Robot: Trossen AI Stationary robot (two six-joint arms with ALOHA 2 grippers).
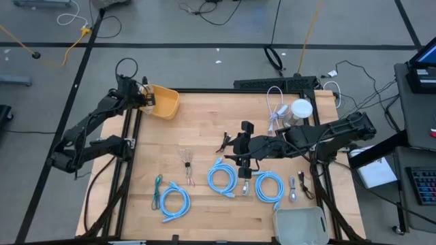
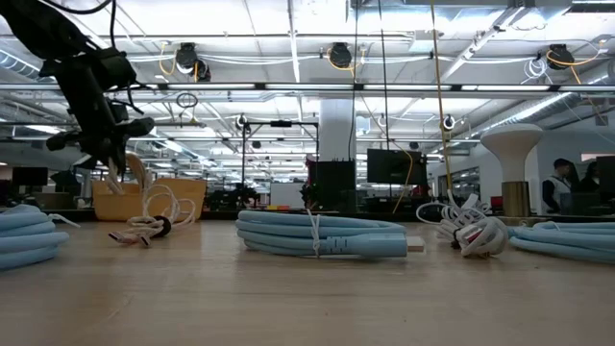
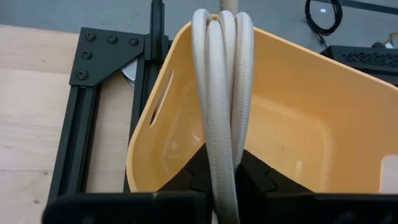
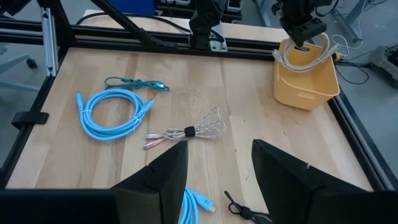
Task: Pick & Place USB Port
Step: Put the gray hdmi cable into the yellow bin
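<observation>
- Left gripper (image 3: 221, 180) nearly closed on white cable bundle (image 3: 222, 93), hanging just above yellow bin (image 3: 292, 112).
- Looks light, floppy, braided; best gripped mid-bundle so loops stay together.
- Right gripper (image 4: 217, 165) open, empty, well apart from bin.

From above, the left gripper (image 1: 144, 96) sits at the rim of the yellow bin (image 1: 163, 102) in the desk (image 1: 197, 204)'s far left corner. Well to the bin's right, the right gripper (image 1: 235, 146) hangs over mid-desk. Three blue cable coils (image 1: 221, 179) lie nearer than the bin, a grey tray (image 1: 300, 223) farthest from it.
</observation>
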